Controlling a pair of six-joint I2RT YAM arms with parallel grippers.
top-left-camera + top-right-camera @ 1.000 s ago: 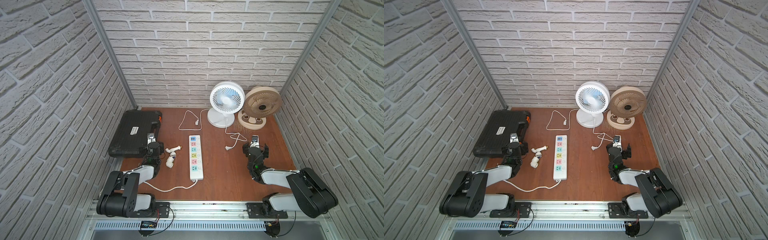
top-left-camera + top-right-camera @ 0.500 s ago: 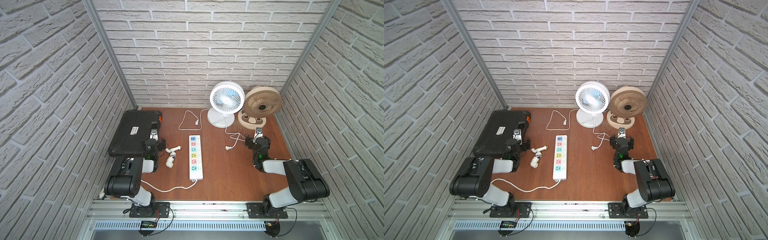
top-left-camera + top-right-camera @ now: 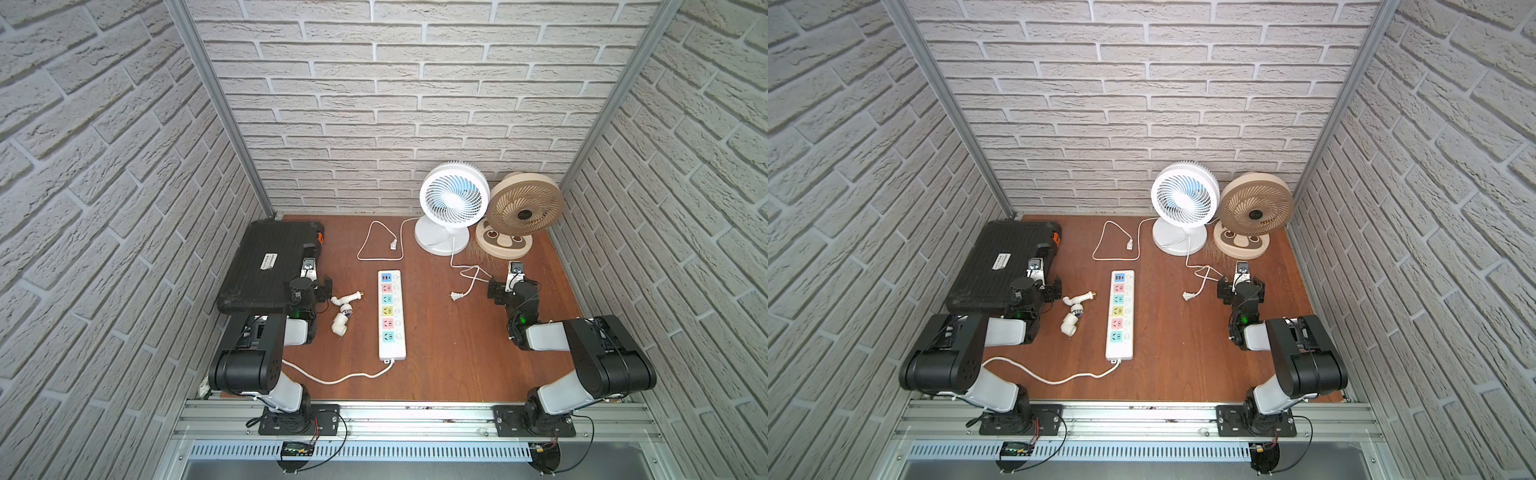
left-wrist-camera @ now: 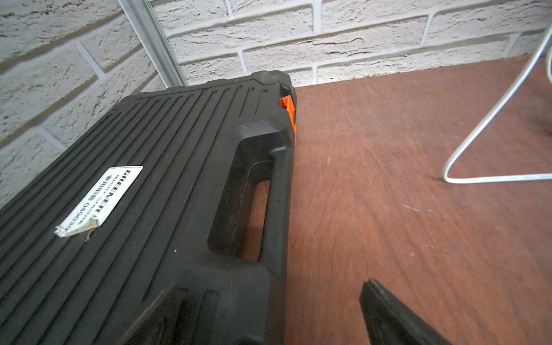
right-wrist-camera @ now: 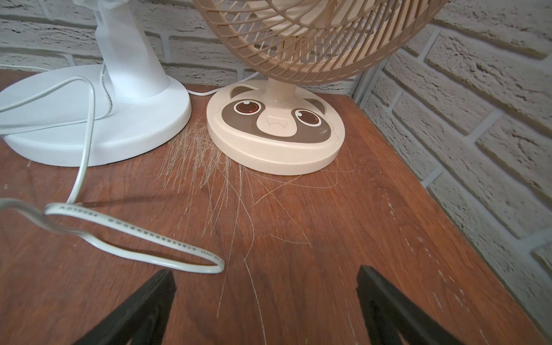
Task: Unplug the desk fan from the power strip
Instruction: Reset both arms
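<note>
**plug already out, my arms folding home**

starting at nine o'clock: my left gripper [image 3: 322, 287] hung released and empty at the edge of the black case [image 3: 266, 266]. over the last second that arm had drawn its elbow up and back from a low stretch. the jaws had stayed wide the whole while. just at its three o'clock lay a white pipe fitting [image 3: 343, 309], untouched.

in the middle of the table [image 3: 449, 353] the power strip [image 3: 391, 314] lay flat, running twelve to six. it was a long white bar with pastel blue, pink, green and yellow socket panels. as far as both top views showed, every socket was bare. its thick cord [image 3: 336, 377] curled away toward seven o'clock. it had not shifted.

at the strip's three o'clock, well apart from it, the plug [image 3: 456, 296] rested on the wood. its lead ran up toward the white fan [image 3: 453, 199] at one o'clock, beside a beige fan [image 3: 524, 208].

my right gripper [image 5: 265, 271] was likewise spread and holding nothing, near a loop of that lead. that arm had folded back too. i judged the unplugging done, with only the retreat left.
</note>
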